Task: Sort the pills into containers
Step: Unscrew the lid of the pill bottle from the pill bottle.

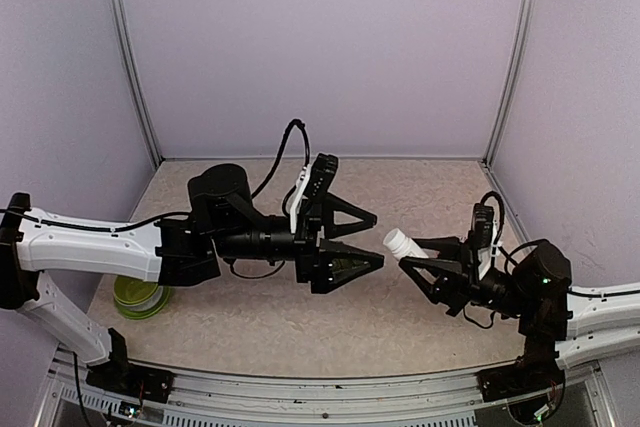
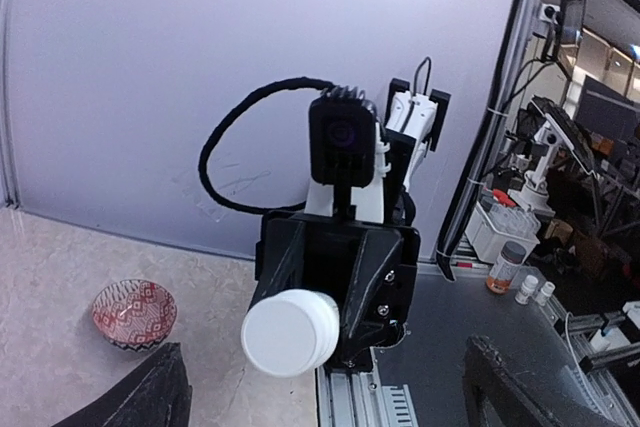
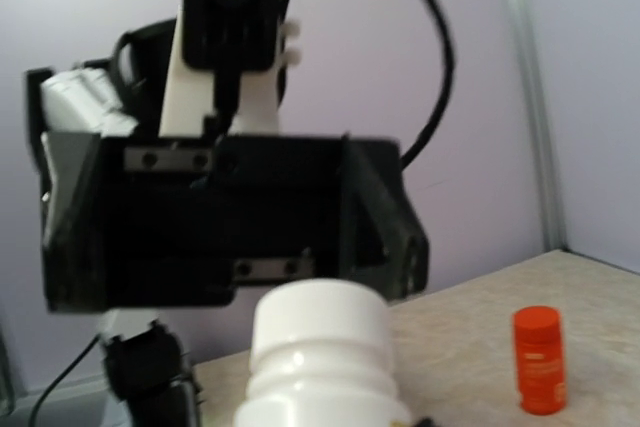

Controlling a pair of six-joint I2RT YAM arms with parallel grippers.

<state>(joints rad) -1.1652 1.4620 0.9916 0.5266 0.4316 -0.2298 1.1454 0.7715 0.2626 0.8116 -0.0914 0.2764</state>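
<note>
Mostly matt plastic over a stone-look worktop

Left end effector [image 1: 378,240]: black plastic, matt, flat hard faces. Right end effector [image 1: 410,255]: the same black matt plastic. White bottle [image 1: 402,243]: smooth plastic with a soft satin sheen on the cap. Arm shells [image 1: 90,242]: white plastic, smooth, slightly glossy. Worktop [image 1: 420,187]: beige, speckled like stone, matt. Lime-green bowl [image 1: 140,297] at the worktop's left near corner: smooth, plastic look, mild gloss. Red patterned bowl [image 2: 134,313]: shiny surface, material unclear. Red bottle [image 3: 539,359]: smooth plastic look, blurred. Cable [image 2: 230,127]: black woven sleeve, rough. Walls [image 1: 320,47]: pale lilac, smooth, matt. Frame posts [image 1: 130,57]: bare metal, dull sheen.
</note>
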